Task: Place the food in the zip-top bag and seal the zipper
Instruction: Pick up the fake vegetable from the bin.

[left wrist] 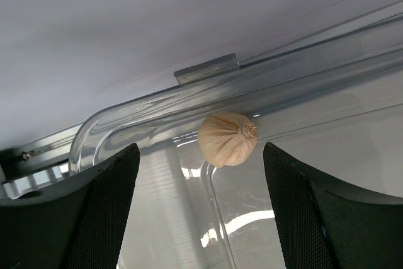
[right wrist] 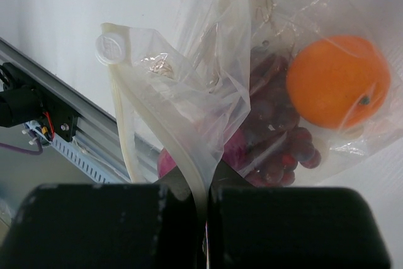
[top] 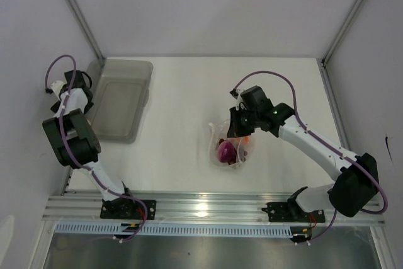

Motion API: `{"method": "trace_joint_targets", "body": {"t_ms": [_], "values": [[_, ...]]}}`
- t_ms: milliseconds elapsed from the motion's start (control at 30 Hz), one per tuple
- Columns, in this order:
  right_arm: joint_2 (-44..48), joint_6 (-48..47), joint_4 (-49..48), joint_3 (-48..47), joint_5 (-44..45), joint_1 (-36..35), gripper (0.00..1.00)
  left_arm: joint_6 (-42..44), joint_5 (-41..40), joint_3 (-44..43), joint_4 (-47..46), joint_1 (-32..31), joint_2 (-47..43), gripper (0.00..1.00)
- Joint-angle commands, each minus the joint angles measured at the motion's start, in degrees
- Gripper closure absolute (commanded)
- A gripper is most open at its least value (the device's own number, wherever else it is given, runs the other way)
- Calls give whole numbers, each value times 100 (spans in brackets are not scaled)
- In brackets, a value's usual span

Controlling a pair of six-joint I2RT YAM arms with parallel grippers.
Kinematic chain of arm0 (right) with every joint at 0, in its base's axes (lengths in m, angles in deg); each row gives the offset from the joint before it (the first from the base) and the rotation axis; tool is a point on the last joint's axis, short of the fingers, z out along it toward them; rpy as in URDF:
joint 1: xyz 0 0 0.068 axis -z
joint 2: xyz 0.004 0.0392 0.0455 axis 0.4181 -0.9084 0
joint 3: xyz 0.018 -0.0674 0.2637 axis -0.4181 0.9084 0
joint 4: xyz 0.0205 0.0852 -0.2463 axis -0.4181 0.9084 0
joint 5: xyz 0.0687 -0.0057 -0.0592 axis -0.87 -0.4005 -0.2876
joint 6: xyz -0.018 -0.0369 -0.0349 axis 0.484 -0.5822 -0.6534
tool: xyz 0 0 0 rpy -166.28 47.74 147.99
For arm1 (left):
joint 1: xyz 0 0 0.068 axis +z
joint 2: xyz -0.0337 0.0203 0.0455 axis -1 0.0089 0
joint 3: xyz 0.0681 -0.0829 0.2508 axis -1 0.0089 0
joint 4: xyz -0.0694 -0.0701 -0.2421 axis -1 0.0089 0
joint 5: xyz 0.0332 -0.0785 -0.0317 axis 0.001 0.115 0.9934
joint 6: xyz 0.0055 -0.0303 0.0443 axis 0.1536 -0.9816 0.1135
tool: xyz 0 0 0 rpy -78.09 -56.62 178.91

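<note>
The garlic bulb (left wrist: 228,138) lies inside a grey translucent tub (left wrist: 126,114), near its rounded corner. My left gripper (left wrist: 201,212) is open, a finger on either side below the bulb and apart from it; in the top view it (top: 80,86) is at the tub's left side. My right gripper (right wrist: 206,187) is shut on the zipper strip (right wrist: 126,130) of the zip-top bag (right wrist: 208,74), whose mouth gapes. Inside the bag are the orange (right wrist: 337,81), the dark red berries (right wrist: 277,137) and the purple-red onion (right wrist: 165,163). The bag (top: 228,148) sits mid-table under the right gripper (top: 237,124).
The tub (top: 123,102) lies at the table's back left. An aluminium rail (top: 214,203) runs along the near edge. Frame posts stand at the back corners, and walls close in the sides.
</note>
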Motion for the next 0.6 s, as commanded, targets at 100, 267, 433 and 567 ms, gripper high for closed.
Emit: {"method": "trace_joint_targets", "body": {"t_ms": [100,267,433,567], "values": [[43,47,-66,-175,24,-49,100,516,-689,-431,163,-251,414,19],[105,56,-84,-122,33,-41,100,1095,-287,-519,67,-331,564,18],[105,56,-84,-131,7,-49,100,1535,22,-554,-21,-331,721,18],[166,74,-92,-131,7,-49,100,1789,-101,-423,-117,-339,924,18]]}}
